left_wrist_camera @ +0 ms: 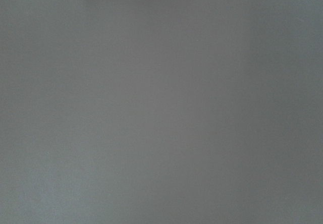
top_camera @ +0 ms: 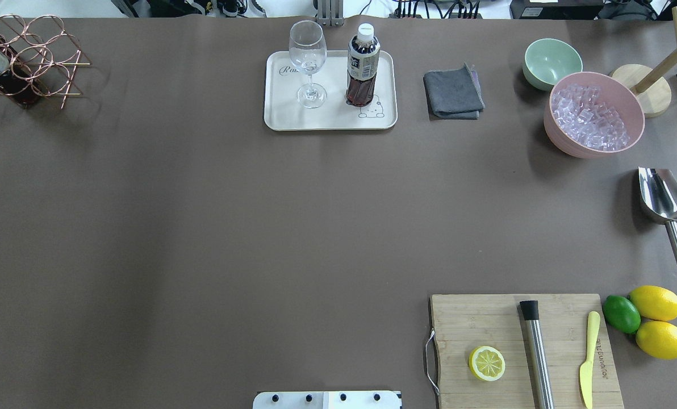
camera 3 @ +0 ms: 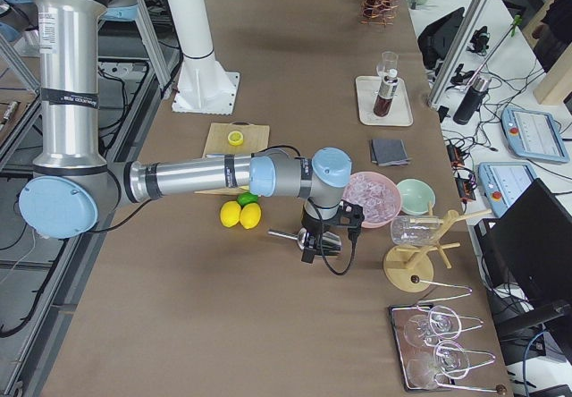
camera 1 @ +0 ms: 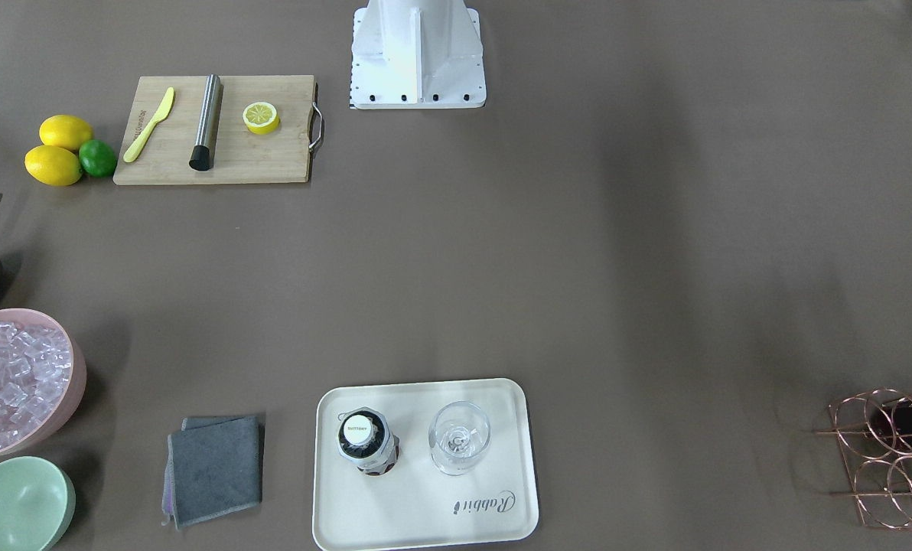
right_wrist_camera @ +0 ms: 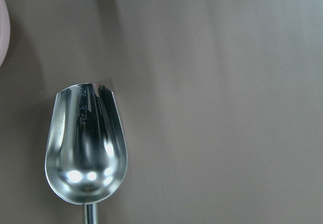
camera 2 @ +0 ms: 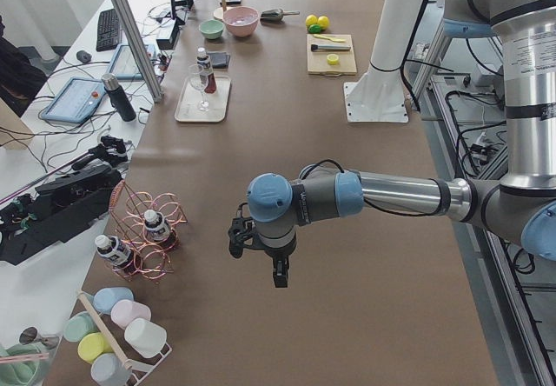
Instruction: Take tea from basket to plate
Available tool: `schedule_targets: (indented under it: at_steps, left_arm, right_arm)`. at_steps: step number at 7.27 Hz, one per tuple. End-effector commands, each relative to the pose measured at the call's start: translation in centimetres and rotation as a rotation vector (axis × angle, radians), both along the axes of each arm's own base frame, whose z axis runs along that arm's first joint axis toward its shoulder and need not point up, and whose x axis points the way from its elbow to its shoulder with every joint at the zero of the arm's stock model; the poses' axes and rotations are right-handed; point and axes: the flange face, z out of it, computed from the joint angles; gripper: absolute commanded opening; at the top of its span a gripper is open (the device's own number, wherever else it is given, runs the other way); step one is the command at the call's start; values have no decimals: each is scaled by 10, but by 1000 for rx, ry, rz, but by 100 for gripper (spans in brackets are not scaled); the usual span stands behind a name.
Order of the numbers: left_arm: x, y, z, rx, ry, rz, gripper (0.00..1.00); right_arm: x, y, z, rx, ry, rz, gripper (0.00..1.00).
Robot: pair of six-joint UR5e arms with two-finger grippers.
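Tabletop [top_camera: 202, 227], brown and broad, stretches open across the middle and the robot's left half, with things kept toward its edges. At the far edge the cream rectangular plate [top_camera: 333, 116] with rounded corners carries the tea [top_camera: 363, 65], 1 small plastic bottle of dark brown liquid with a white cap. It stands upright, with 1 clear stemmed glass [top_camera: 307, 62] just beside it, not touching. The rose-gold wire basket [top_camera: 37, 57] sits in the far left corner, well apart from the plate, with 2 more bottles [camera 2: 156, 226] in its rings. Along the right side are 1 folded grey cloth [top_camera: 453, 92], 1 pale green bowl [top_camera: 550, 61], 1 pink bowl of ice [top_camera: 594, 113] and 1 steel scoop [top_camera: 662, 199]. Nearer the robot, 1 wooden cutting board [top_camera: 486, 318] bears 1 lemon half [top_camera: 487, 363], 1 steel rod [top_camera: 537, 358] and 1 yellow knife [top_camera: 588, 363], with 2 lemons [top_camera: 656, 303] and 1 lime [top_camera: 621, 313] beside it. The left hand [camera 2: 280, 275] hangs over open surface toward the basket's end; the right hand [camera 3: 310, 252] hangs above the scoop. Whether either hand's fingers are apart or together cannot be told.
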Motion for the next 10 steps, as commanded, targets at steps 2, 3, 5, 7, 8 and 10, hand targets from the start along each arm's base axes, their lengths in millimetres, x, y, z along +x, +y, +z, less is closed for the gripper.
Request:
schedule_targets:
  at_steps: [2,3,5,7,8,10]
  left_arm:
    - [-2,-4,-4,11,-19,3,98]
    - [-2,-5,-3,9,-18,3,98]
    - [-3,-4,-2,8,-33,6,98]
    - [-3,-6,-5,14,-36,6,98]
    - [-3,-6,-3,11,-35,6,98]
    - [-3,-6,-4,12,-34,6,98]
  right_arm:
    - [1,4,4,-10,-4,2,100]
    - [1,5,4,-10,-4,2,100]
    - [1,5,3,-9,-4,2,100]
    - [1,5,2,-6,-4,2,100]
    - [1,5,2,-4,-5,2,100]
    - [1,5,2,-7,-4,2,100]
